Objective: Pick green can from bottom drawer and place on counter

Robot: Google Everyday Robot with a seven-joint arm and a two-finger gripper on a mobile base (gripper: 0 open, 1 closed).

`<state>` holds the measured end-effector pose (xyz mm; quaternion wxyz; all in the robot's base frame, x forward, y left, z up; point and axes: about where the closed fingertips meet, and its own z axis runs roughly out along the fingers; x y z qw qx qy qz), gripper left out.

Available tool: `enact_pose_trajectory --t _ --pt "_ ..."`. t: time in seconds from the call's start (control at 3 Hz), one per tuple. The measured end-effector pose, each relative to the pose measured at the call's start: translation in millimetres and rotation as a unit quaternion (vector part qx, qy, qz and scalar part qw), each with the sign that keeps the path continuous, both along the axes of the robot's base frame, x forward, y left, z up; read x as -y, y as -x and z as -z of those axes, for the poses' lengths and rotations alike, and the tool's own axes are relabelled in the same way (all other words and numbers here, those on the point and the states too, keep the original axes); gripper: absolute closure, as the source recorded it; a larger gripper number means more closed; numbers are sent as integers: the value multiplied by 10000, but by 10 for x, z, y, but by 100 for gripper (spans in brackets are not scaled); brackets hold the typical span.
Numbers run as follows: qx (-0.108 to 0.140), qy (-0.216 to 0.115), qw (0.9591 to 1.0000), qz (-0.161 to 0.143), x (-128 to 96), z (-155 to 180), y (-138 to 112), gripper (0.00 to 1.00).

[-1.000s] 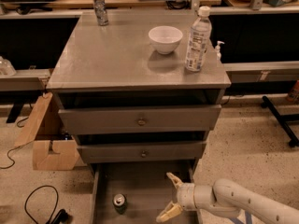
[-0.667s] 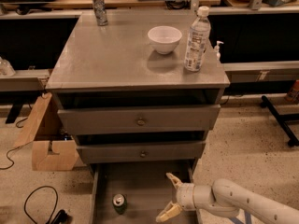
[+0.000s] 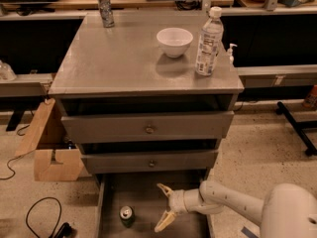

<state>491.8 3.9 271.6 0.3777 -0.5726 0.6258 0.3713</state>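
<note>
The green can [image 3: 127,215] stands upright on the floor of the open bottom drawer [image 3: 143,192], near its left side, its silver top showing. My gripper [image 3: 164,207] is open inside the drawer, to the right of the can and apart from it, with one fingertip [image 3: 161,187] up and the other low. It holds nothing. The grey counter [image 3: 124,58] tops the cabinet above.
On the counter stand a white bowl [image 3: 174,41], a water bottle [image 3: 208,42] and a taller silvery can [image 3: 104,8] at the back left. Two shut knobbed drawers [image 3: 148,129] overhang the bottom drawer. A cardboard box [image 3: 52,150] and cables [image 3: 42,217] lie left.
</note>
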Motion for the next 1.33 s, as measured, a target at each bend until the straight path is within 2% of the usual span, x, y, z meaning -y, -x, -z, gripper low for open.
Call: enact_pose_trajectory --t 0.33,0.67,1.0,1.33 --pt "231 31 9989 -408 -189 373 -225 0" --pt "384 -422 9953 -780 -517 804 -322 0" --pt "478 -723 9925 -860 -684 1007 -386 0" --pt "457 -800 9917 -898 -869 1146 -305 0"
